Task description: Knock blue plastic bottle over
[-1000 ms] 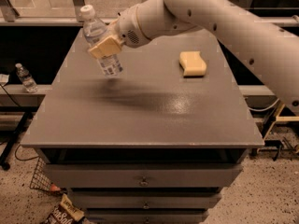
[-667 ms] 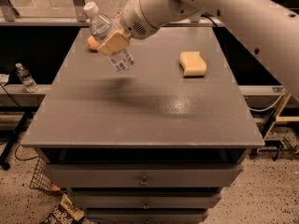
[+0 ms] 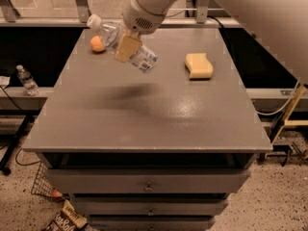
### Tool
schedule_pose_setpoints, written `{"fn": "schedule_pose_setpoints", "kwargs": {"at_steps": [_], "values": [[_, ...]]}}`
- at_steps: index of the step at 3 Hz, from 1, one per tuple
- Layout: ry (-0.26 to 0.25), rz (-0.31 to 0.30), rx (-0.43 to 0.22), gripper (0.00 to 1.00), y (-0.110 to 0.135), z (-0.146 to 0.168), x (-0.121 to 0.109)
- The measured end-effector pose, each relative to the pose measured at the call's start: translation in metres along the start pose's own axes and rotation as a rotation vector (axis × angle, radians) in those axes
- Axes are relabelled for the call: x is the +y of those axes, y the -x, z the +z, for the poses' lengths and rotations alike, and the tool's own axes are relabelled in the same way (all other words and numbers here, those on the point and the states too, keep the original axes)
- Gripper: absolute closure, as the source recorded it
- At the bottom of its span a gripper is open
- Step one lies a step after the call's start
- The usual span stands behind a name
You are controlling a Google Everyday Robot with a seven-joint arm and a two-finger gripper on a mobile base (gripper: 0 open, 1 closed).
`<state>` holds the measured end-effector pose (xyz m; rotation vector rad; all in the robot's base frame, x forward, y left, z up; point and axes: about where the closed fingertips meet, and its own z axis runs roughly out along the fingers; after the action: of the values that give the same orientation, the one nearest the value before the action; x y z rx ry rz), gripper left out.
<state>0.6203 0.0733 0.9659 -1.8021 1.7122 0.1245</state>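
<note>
The blue plastic bottle (image 3: 126,45), clear with a white cap at upper left and a blue-and-white label at lower right, is held tilted in the air over the back left of the grey table (image 3: 144,114). My gripper (image 3: 128,46) is shut on the bottle's middle; a tan finger pad (image 3: 127,48) lies across it. The white arm comes in from the upper right. The bottle's shadow falls on the table below it.
A yellow sponge (image 3: 198,65) lies at the back right of the table. An orange ball (image 3: 97,44) sits at the back left, behind the bottle. A small clear bottle with a white cap (image 3: 27,80) stands on a low ledge to the left. Drawers are below.
The gripper has carried the bottle to the right over the table, and the bottle has tilted further, its cap now pointing upper left.
</note>
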Motion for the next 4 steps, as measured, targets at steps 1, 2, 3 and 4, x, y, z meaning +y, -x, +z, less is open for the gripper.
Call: {"fn": "schedule_pose_setpoints", "kwargs": {"at_steps": [1,2,3,4], "values": [[0.089,-0.188,0.245,1.00,-0.007,0.020,0.036],[0.169,-0.356,0.442,1.00,-0.026,0.040,0.055],[0.265,-0.472,0.545,1.00,-0.037,0.061,0.071],[0.277,-0.489,0.558,0.87,-0.038,0.063,0.073]]}}
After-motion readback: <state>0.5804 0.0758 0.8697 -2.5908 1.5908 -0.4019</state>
